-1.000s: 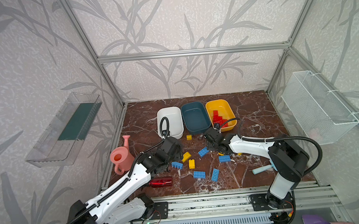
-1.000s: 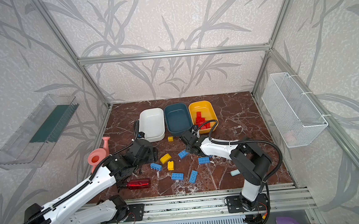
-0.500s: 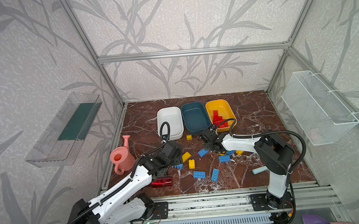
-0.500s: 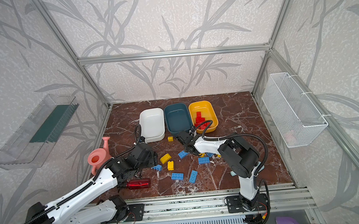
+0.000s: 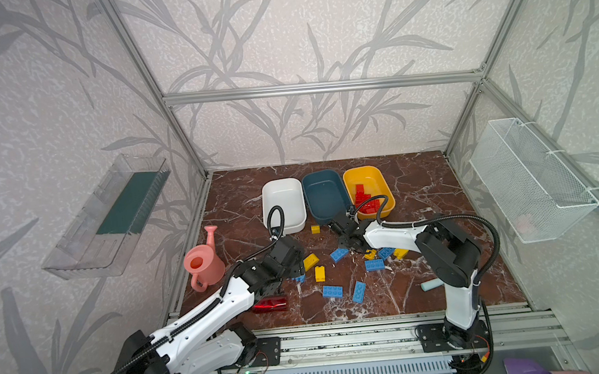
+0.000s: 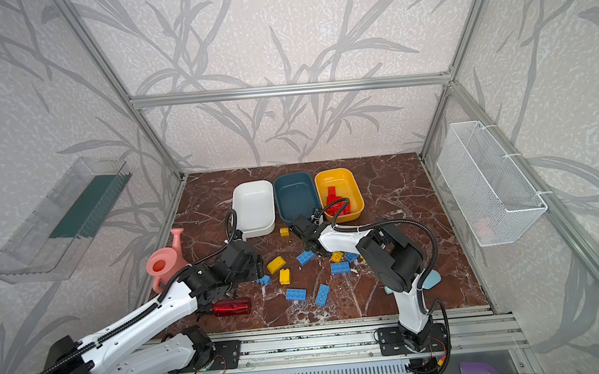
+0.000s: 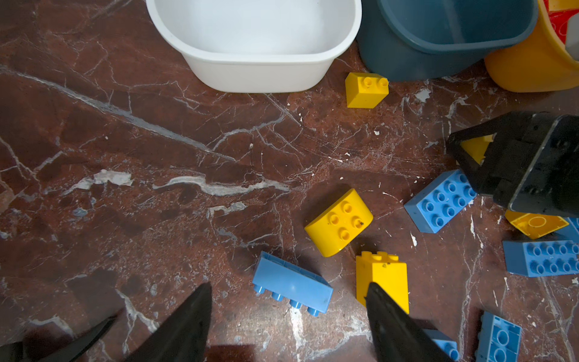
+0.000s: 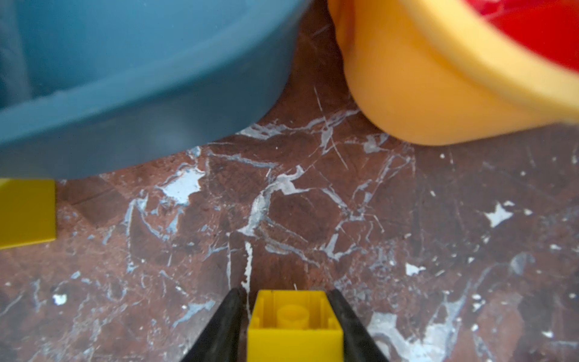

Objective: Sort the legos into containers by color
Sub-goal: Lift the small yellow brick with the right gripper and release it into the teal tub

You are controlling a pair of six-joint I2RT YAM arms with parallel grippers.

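My right gripper [image 8: 285, 292] is pinching a yellow brick [image 8: 294, 332] between both fingers, facing the gap between the teal tub [image 8: 141, 103] and the yellow tub [image 8: 423, 94]. My left gripper [image 7: 289, 284] is hanging with its fingers spread wide. A blue brick [image 7: 293, 286] is lying on its side between the fingertips, touching neither, well apart from the white tub [image 7: 250, 62].

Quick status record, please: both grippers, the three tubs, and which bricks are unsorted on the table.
left gripper: jaws open, poised at a blue brick lying on its side
right gripper: jaws closed on a yellow brick
white tub: empty
teal tub: empty
yellow tub: red bricks
unsorted: blue bricks, yellow bricks
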